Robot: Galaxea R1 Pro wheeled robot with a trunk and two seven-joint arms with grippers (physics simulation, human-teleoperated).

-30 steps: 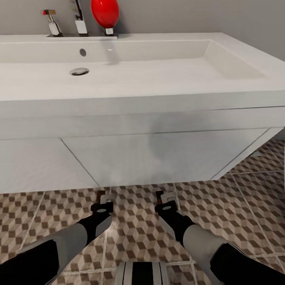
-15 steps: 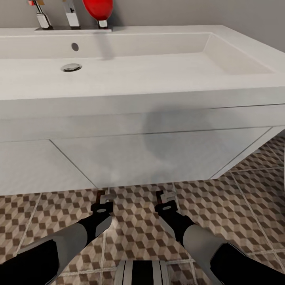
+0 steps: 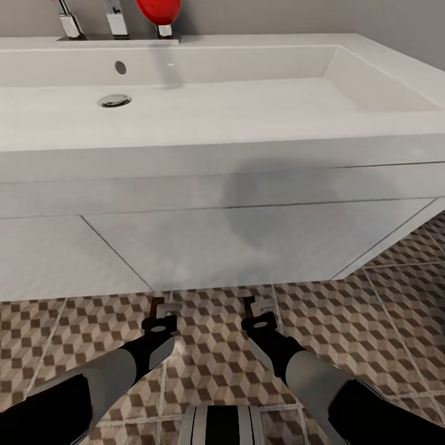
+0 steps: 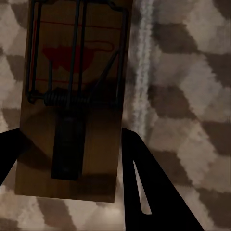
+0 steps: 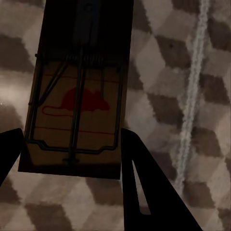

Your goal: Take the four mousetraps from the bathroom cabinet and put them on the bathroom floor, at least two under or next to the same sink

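**Both end effectors carry a mousetrap at the foot of the sink vanity**

Nearest the camera, the two forearms reach forward and down over the bathroom floor (image 3: 371, 321), its tiles printed with brown, tan and cream cubes and pale grout lines. The left end effector (image 3: 162, 309) has its two fingers closed against the long sides of the left mousetrap (image 4: 72, 96), a flat brown wooden slab with a wire spring, a dark bar and a red mouse print; the left fingers (image 4: 144, 183) sit against the slab's edges, with patterned tiles and a grout line behind it. The right end effector (image 3: 259, 308) grips the right mousetrap (image 5: 79, 91) in the same way, its right fingers (image 5: 142, 183) pressed to either side of the slab, whose red mouse print and wire frame face the wrist camera. Whether either trap touches the tiles cannot be told.

Just beyond both end effectors rises the white vanity front (image 3: 247, 241) of the sink (image 3: 259, 105), close to the vanity's bottom edge. Farther back lie the round drain (image 3: 114, 100) in the basin, the chrome tap (image 3: 116, 18) at the sink's rear edge, and a red rounded object (image 3: 159, 11) beside it.
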